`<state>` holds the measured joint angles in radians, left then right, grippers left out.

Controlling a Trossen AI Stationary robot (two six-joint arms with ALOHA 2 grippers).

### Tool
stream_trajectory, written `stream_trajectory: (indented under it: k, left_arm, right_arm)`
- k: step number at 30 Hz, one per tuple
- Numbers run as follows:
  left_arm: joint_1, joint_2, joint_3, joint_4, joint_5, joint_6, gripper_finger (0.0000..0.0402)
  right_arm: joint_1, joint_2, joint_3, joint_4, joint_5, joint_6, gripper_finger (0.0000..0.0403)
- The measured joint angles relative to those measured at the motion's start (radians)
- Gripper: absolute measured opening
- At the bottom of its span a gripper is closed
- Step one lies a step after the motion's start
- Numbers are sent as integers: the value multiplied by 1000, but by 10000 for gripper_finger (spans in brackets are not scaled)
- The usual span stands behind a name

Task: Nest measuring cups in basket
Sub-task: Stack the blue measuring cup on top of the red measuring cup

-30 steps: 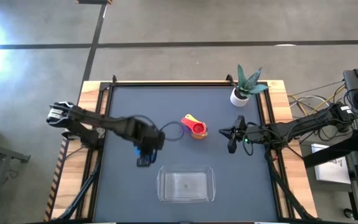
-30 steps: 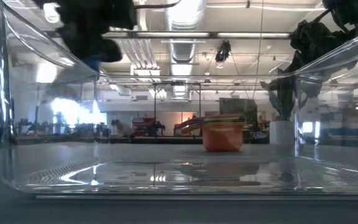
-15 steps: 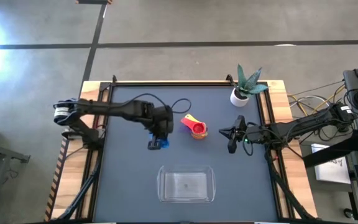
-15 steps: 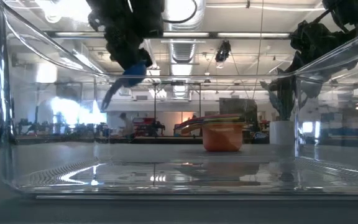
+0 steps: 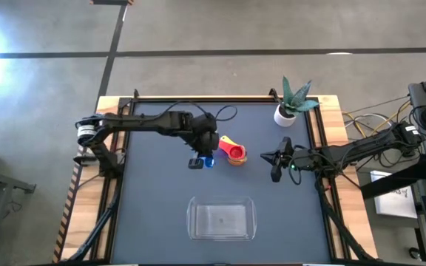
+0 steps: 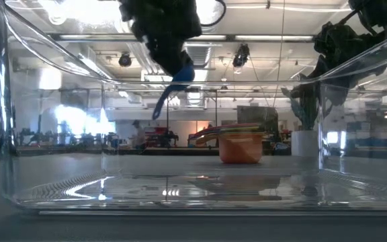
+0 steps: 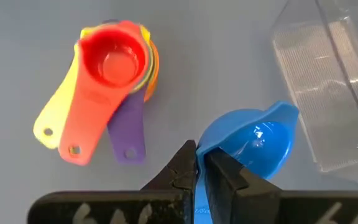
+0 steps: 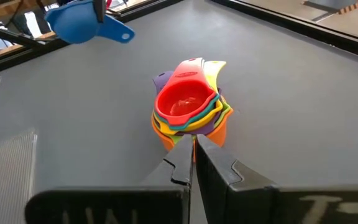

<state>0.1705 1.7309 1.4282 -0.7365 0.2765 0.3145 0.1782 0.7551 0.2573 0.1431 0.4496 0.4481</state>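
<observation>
A blue measuring cup point(image 7: 253, 140) hangs in my left gripper point(image 5: 200, 161), which is shut on it just left of the stack of nested cups point(image 5: 233, 151). In the stack, red point(image 7: 114, 59) is uppermost over yellow, purple, green and orange, and the orange bottom rests on the table point(image 6: 240, 149). No other blue cup shows. The clear basket point(image 5: 221, 219) lies nearer the near edge. My right gripper point(image 5: 274, 165) is shut and hovers right of the stack, pointing at it point(image 8: 188, 106). My left gripper pinches the blue cup's bowl by its wall point(image 7: 201, 151), on the side where the handle point(image 7: 284, 113) joins. The fingers point(image 7: 225, 174) come from above. The cup is lifted clear, and in the low view its handle point(image 6: 161, 107) slants down below the bowl.
A white pot with a plant point(image 5: 285, 112) stands at the far right corner. The near basket wall point(image 6: 5, 134) fills the low view. A dark cable loops over the table by my left arm point(image 5: 224, 117). Open mat lies between basket and stack.
My left gripper has carried the blue cup from a spot left of the basket toward the far right, up to the stack. The cup has stayed lifted clear in the hold. My right arm has kept still.
</observation>
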Motion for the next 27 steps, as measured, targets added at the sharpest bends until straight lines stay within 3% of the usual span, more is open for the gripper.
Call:
stream_trajectory:
  k: [11, 18, 27]
  left_arm:
    - [65, 221, 272, -30, 29, 137, 0]
    - [76, 418, 522, -224, 17, 260, 0]
    - [76, 688, 933, -477, -80, 269, 0]
  right_arm:
    - [0, 0, 0, -2, -1, 8, 9]
    - [0, 0, 0, -3, -1, 10, 9]
    - [0, 0, 0, -4, 6, 6, 9]
